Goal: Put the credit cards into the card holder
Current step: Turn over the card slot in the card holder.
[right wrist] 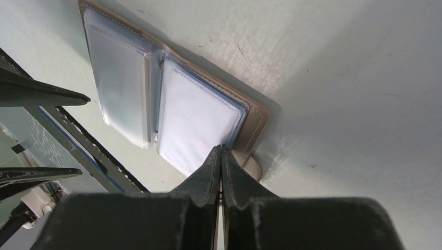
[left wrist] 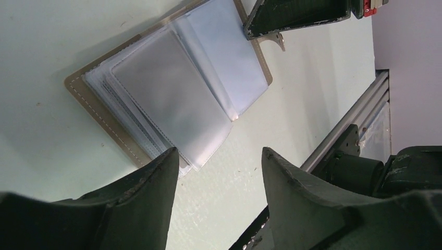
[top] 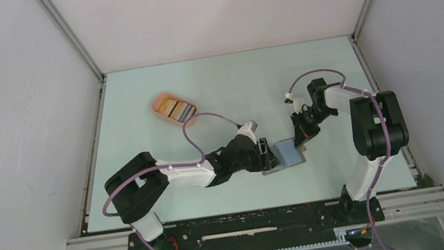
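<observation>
Left hand (top: 266,155) side first: credit cards (top: 178,110) sat in the peach tray (top: 158,102) at far left, well apart from everything. That hand hovered fingers apart, holding nothing, just beside the open card holder (top: 287,153) lying flat on the table (top: 233,83). Right hand (top: 304,136) was pinched together over the holder's right edge, maybe touching a sleeve, hard to tell.

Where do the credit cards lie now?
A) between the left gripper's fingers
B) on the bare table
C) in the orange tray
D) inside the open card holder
C: the credit cards lie in the orange tray, far from the open card holder.
</observation>
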Controlling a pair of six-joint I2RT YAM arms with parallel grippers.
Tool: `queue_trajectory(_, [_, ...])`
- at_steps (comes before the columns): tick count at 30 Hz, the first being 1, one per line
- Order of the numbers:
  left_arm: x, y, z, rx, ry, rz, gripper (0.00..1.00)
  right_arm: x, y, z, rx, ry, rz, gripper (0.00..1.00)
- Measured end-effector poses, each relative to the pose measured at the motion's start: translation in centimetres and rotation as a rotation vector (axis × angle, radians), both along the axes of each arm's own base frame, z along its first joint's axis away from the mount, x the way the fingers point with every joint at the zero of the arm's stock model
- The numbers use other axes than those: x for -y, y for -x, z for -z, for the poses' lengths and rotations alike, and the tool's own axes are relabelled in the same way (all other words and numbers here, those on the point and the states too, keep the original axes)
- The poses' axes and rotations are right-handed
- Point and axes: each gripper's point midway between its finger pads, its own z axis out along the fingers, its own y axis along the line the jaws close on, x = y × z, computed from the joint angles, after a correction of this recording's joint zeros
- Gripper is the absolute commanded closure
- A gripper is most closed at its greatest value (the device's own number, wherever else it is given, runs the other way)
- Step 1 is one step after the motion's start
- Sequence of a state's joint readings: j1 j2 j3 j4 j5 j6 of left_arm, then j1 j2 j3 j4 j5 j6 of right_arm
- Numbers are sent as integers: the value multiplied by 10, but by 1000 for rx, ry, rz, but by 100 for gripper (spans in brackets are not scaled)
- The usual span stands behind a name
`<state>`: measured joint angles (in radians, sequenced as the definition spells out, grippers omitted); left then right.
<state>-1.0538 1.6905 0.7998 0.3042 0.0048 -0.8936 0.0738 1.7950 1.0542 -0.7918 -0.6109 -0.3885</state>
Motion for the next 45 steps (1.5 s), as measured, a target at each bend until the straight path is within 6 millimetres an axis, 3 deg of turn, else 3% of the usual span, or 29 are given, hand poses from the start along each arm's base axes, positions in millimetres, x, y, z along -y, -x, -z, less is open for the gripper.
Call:
queue_trajectory(13, [3, 1, 10, -21, -2, 1, 36, 0, 0, 0, 0, 0, 0, 92])
queue_trajectory(45, [23, -5, 7, -28, 50, 27, 35, 0, 0, 0, 1, -3, -2, 92])
